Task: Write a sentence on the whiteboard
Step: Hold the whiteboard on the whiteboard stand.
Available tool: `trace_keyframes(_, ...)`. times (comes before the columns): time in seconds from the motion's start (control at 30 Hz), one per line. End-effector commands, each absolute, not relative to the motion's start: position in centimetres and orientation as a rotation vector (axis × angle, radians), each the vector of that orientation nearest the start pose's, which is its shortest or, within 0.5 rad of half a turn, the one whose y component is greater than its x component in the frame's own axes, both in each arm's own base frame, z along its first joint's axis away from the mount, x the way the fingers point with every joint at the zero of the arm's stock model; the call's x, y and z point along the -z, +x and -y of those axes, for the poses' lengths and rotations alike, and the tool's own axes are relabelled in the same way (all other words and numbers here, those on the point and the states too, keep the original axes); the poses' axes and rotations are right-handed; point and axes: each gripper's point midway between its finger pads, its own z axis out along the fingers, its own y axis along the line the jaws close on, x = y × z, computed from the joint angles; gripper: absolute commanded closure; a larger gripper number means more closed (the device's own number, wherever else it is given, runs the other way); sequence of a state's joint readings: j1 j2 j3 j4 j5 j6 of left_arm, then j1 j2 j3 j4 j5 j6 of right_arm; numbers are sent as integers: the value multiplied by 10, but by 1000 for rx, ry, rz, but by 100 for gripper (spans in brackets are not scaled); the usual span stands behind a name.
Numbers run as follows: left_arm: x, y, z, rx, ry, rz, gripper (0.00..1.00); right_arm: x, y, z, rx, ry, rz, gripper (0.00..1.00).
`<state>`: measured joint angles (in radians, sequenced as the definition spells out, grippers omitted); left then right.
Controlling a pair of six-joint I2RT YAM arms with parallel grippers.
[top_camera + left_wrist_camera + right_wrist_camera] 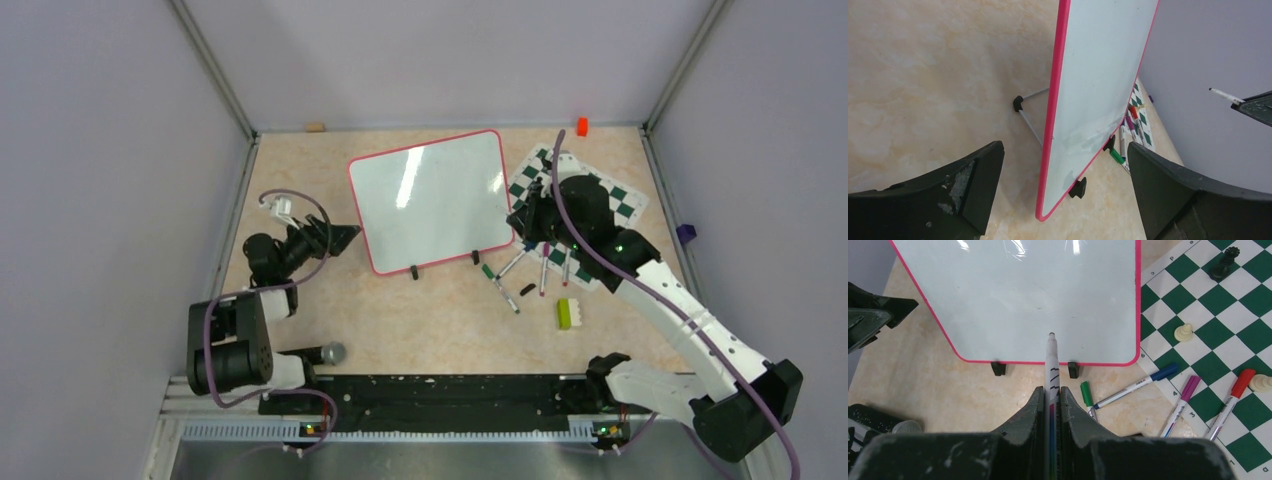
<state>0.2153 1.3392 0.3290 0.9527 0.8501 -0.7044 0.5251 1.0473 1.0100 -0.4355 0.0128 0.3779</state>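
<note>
Lettering is not showing yet: the whiteboard (430, 195) is standing blank near the worktop's far edge. Your right fingers (1037, 402) are gripping a marker (1051, 360), while your left fingers (980, 172) are gaping wide by the board's left edge.

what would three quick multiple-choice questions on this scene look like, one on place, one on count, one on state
1. The green-and-white checkered chess mat lies on which side of the glossy white red-rimmed whiteboard? A left B right C near, by the arm bases
2. How many capped loose markers lie off the board's near right corner? A two B four C seven
3. The right claw is: A open, empty B shut on a chess pawn C shut on a white marker pen
Answers: B, mat lies past the board's right edge; B, green, blue, purple and red ones show; C, its fingers pinch the pen.
</note>
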Motion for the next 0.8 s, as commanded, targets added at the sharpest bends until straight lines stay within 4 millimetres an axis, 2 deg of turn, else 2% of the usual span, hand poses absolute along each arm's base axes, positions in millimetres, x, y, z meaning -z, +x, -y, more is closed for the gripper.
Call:
trace_keyframes(0.0, -176, 333, 92, 1168, 34, -1605, 1, -279, 291, -182, -588, -133, -1977, 100)
trace_keyframes(0.13, -173, 340, 100, 1326, 72, -1620, 1, -287, 288, -187, -618, -166, -1963, 100)
trace_keyframes(0.27, -165, 348, 100, 1433, 11, -1616, 1, -294, 285, -189, -637, -176, -1949, 100)
trace_keyframes(0.37, -155, 353, 99, 1443, -24, -1633, 1, -297, 282, -186, -641, -172, -1939, 100)
trace_keyframes(0.53, -152, 349, 101, 1398, 21, -1624, 1, -303, 276, -180, -632, -159, -1917, 100)
trace_keyframes(0.77, -140, 348, 124, 1402, 122, -1635, 1, -302, 273, -175, -614, -154, -1927, 100)
